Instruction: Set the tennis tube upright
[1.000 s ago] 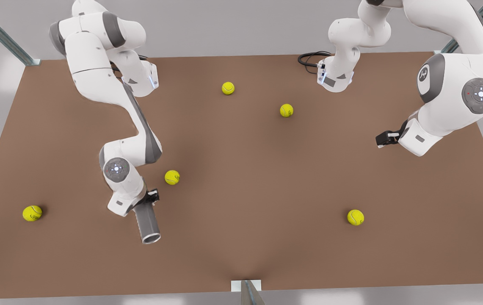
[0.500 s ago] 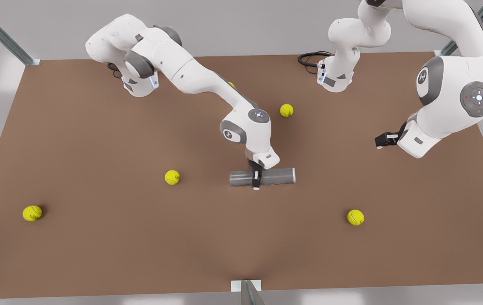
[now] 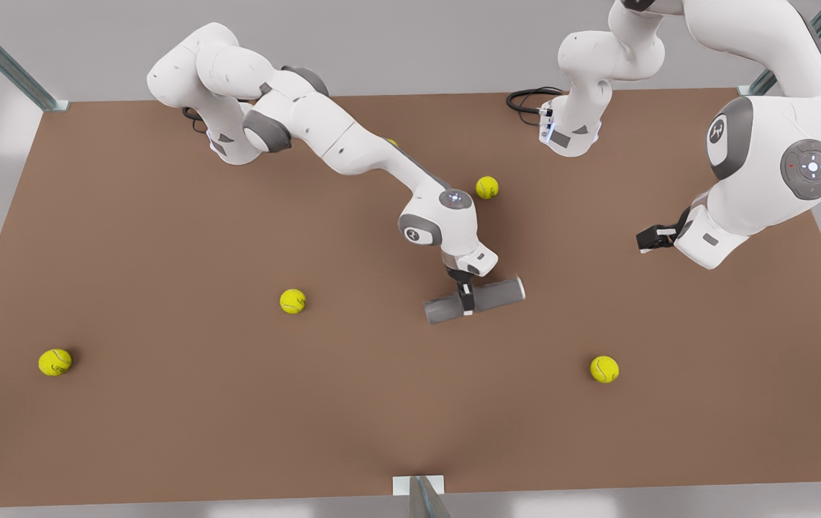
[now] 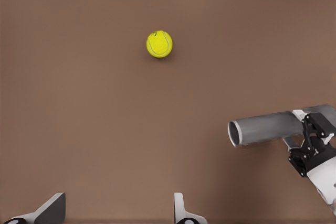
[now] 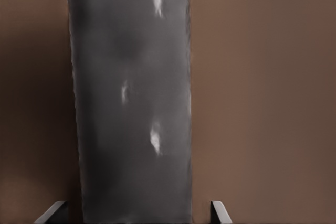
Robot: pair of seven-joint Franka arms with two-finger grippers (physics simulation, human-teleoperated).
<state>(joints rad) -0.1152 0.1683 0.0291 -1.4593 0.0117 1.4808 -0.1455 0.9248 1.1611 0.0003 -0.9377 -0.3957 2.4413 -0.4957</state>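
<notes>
The tennis tube (image 3: 500, 293) is a grey cylinder lying nearly level near the table's middle, its right end slightly farther back. My right gripper (image 3: 465, 306) is open around the tennis tube's middle, coming down from above. In the right wrist view the tube (image 5: 131, 98) runs between my right gripper's (image 5: 137, 214) fingertips (image 5: 54, 212). My left gripper (image 3: 646, 237) waits open over the front view's right side, apart from the tube. Its wrist view shows its spread fingers (image 4: 181, 213), the tube's open dark end (image 4: 262, 128) and the other gripper (image 4: 310, 142) on it.
Yellow-green tennis balls lie scattered on the brown table (image 3: 165, 403): one (image 3: 293, 301) to the tube's left, one (image 3: 55, 362) at the far left, one (image 3: 604, 369) front right, one (image 3: 486, 188) behind the right wrist. The left wrist view shows a ball (image 4: 159, 43).
The right arm carried the tube from the front-left of the table to the middle, then shifted it a little to the right and turned it slightly. The left arm barely moved.
</notes>
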